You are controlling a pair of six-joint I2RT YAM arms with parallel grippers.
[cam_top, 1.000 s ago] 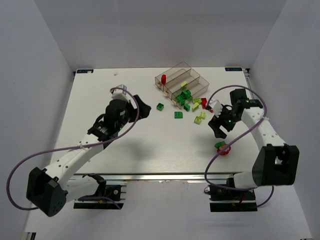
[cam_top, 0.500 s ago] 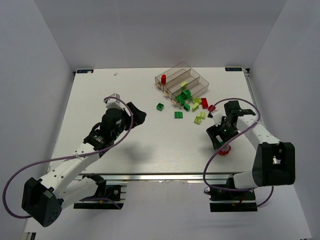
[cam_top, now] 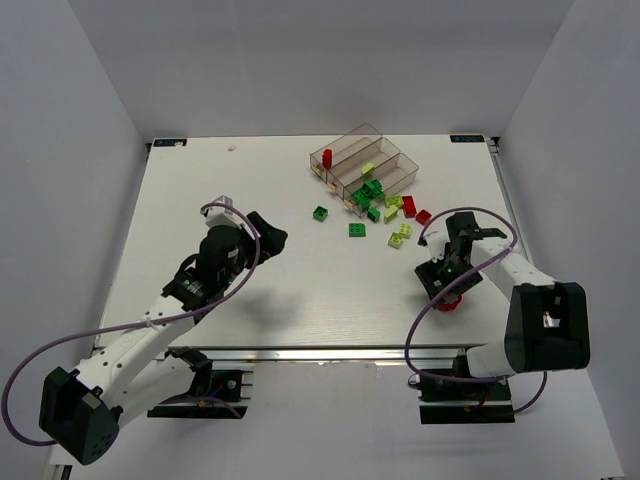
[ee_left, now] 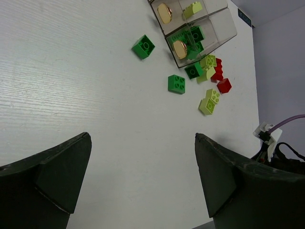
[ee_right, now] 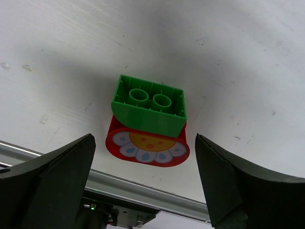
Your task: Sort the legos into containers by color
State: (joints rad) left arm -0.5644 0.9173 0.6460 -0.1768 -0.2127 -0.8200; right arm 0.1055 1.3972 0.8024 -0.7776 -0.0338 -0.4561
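Observation:
In the right wrist view a dark green lego (ee_right: 148,105) sits stuck on a red piece with a flower face (ee_right: 147,143), near the table's front rail. My right gripper (ee_right: 143,137) hangs open over this pair, one finger on each side, touching neither. From above, the right gripper (cam_top: 441,284) covers most of the pair (cam_top: 450,302). My left gripper (cam_top: 272,238) is open and empty over bare table. Loose legos lie before the containers (cam_top: 365,158): dark green (ee_left: 143,46), another dark green (ee_left: 177,84), lime (ee_left: 209,101), red (ee_left: 224,85). A red brick (cam_top: 327,157) stands in the tray.
The clear tray's wall (ee_left: 224,28) shows green and lime bricks inside its compartments. A metal rail (ee_right: 143,191) runs along the table's near edge just behind the right gripper. A purple cable (cam_top: 430,320) loops beside the right arm.
The right gripper has come down and toward the near edge, settling over the green-and-red pair. The left arm has drawn back toward the near left. Both grippers stayed open.

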